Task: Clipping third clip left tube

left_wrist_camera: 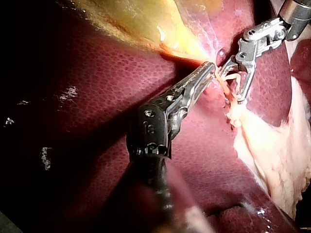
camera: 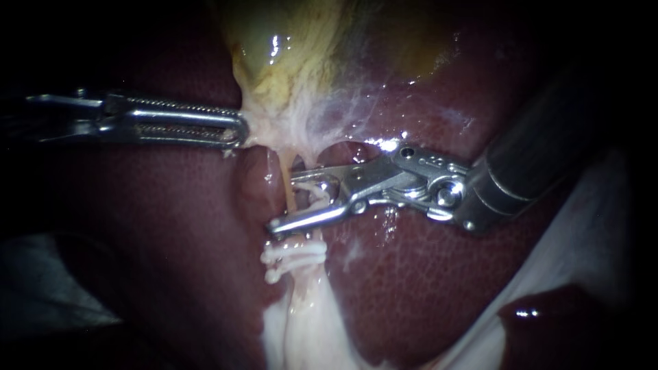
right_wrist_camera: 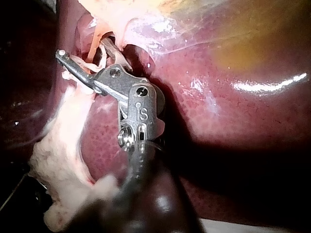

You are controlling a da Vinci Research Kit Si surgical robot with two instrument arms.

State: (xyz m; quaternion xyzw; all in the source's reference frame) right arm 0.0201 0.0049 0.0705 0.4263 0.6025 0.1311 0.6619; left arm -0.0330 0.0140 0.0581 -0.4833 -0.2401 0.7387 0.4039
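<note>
My left instrument (camera: 236, 130) comes in level from the left, and its long jaws are closed on the pale tissue at the neck of the gallbladder (camera: 288, 41), where that tissue narrows down towards the liver (camera: 425, 288). From the left wrist camera I see the same hold: the jaw tips lie together and are buried in the yellow-white tissue. My right instrument (camera: 284, 200) reaches in from the right with its jaws standing apart, one above and one below. The thin yellowish tube (camera: 284, 179) that runs down from the gallbladder passes through the gap between them. A white clip (camera: 319, 193) sits inside that gap, just beside the tube. The clip is not yet closed on the tube. Further down the same tube, just below the lower jaw, two white clips (camera: 295, 257) lie close together across it. Beyond them the tube runs into a broad band of whitish tissue (camera: 305, 322).
</note>
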